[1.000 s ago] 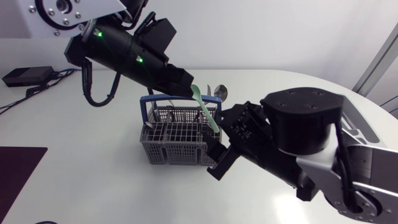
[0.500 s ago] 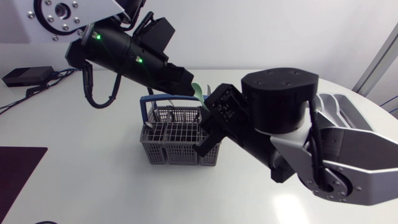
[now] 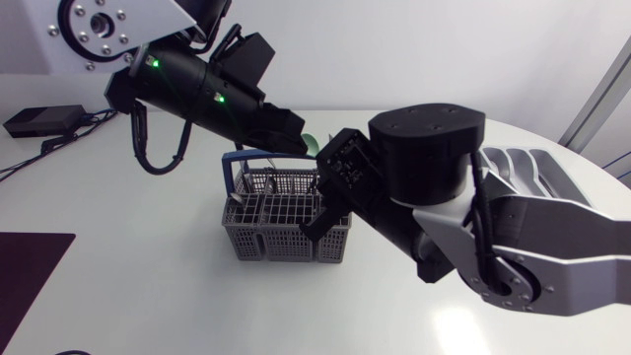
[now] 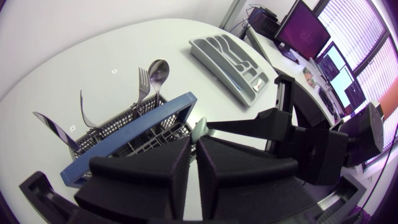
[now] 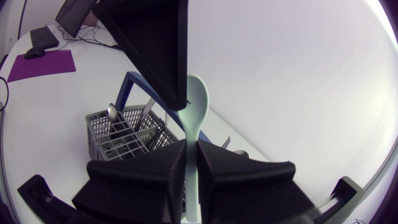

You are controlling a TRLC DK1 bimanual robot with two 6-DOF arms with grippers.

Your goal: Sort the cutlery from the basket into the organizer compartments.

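head view: your left gripper hangs over the grey cutlery basket at the middle of the table, a pale green spoon at its tips. the organizer lies near the right edge, partly behind your right arm.
left wrist view: the left fingers pinch the spoon, with the right gripper close to them.
right wrist view: the right gripper's fingers are clenched on the spoon's handle, above the basket.
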